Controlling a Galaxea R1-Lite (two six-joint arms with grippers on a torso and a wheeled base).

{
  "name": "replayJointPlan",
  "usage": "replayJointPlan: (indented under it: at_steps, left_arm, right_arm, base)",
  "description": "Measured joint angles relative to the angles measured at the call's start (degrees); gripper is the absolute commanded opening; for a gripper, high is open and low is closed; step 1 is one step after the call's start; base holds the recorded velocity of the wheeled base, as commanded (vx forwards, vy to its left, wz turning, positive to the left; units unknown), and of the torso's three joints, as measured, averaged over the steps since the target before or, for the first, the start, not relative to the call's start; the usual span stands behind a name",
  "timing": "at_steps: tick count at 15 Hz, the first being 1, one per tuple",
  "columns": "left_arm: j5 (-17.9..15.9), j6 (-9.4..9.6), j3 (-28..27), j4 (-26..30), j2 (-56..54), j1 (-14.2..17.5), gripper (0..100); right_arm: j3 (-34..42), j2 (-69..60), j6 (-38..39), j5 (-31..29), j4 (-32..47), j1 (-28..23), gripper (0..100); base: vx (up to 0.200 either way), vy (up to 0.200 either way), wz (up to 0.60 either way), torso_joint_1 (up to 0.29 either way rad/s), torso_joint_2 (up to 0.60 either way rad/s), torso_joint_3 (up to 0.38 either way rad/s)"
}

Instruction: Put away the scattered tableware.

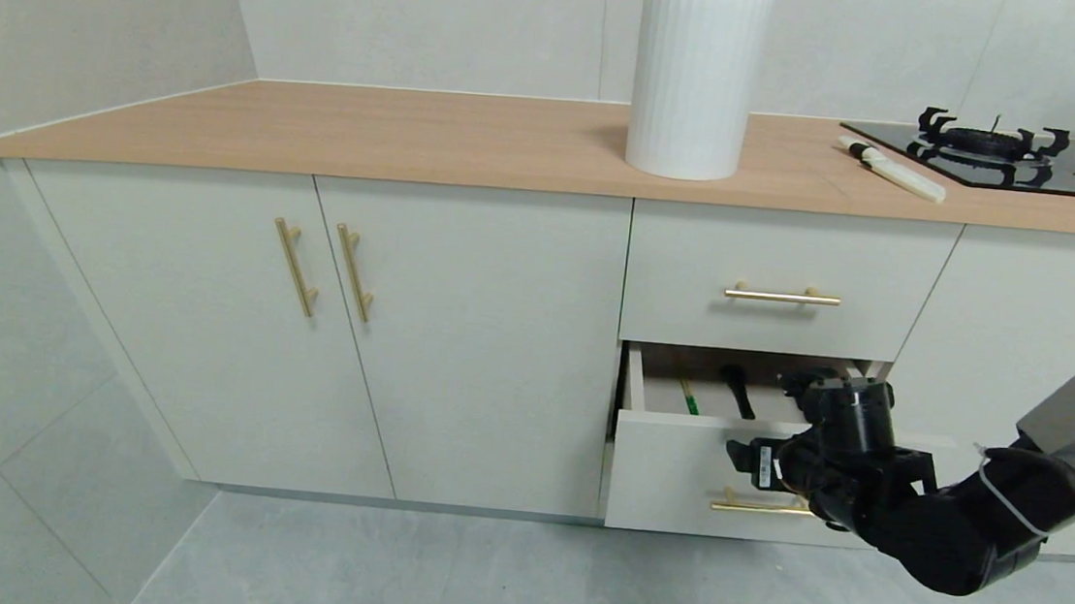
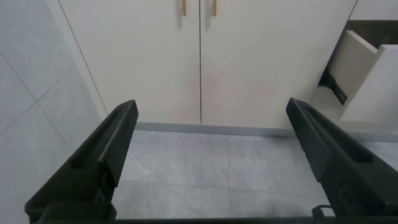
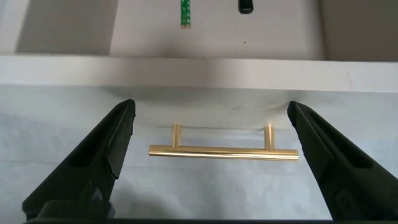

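Note:
The lower drawer stands pulled out under the wooden counter. Inside lie a green-handled utensil and a black-handled one; their ends also appear as the green handle and the black handle. My right gripper hangs in front of the drawer's face, open, just above the gold handle, its fingers wide apart and touching nothing. A white-bladed knife lies on the counter beside the stove. My left gripper is open and empty, low over the floor before the cabinet doors.
A tall white ribbed canister stands on the counter above the drawers. A black gas hob with a dark pot sits at the far right. The upper drawer is closed. Grey tiled floor lies in front of the cabinets.

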Motion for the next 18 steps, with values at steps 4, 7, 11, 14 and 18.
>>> replayJointPlan:
  at_steps: [4,7,11,14,18]
  left_arm:
    - [0.00,0.00,0.00,0.00,0.00,0.00,100]
    - [0.00,-0.01,0.00,0.00,0.00,0.00,100]
    - [0.00,0.00,0.00,0.00,0.00,0.00,100]
    - [0.00,0.00,0.00,0.00,0.00,0.00,100]
    - [0.00,-0.01,0.00,0.02,0.00,0.00,100]
  right_arm:
    - [-5.68,2.97,-0.61,0.30,2.15,-1.49,100]
    - [-12.32,5.51,-1.04,0.35,4.72,-2.76,100]
    - [-16.10,8.44,-1.06,0.35,4.63,-4.33,100]
    - [-17.75,10.34,-0.85,0.35,4.13,-6.03,100]
    - [-19.98,12.46,-0.73,0.27,2.77,-7.52,100]
  base:
    - [0.000,0.000,0.00,0.000,0.00,0.000]
    - [0.000,0.000,0.00,0.000,0.00,0.000]
    - [0.000,0.000,0.00,0.000,0.00,0.000]
    - [0.000,0.000,0.00,0.000,0.00,0.000]
    - [0.000,0.000,0.00,0.000,0.00,0.000]
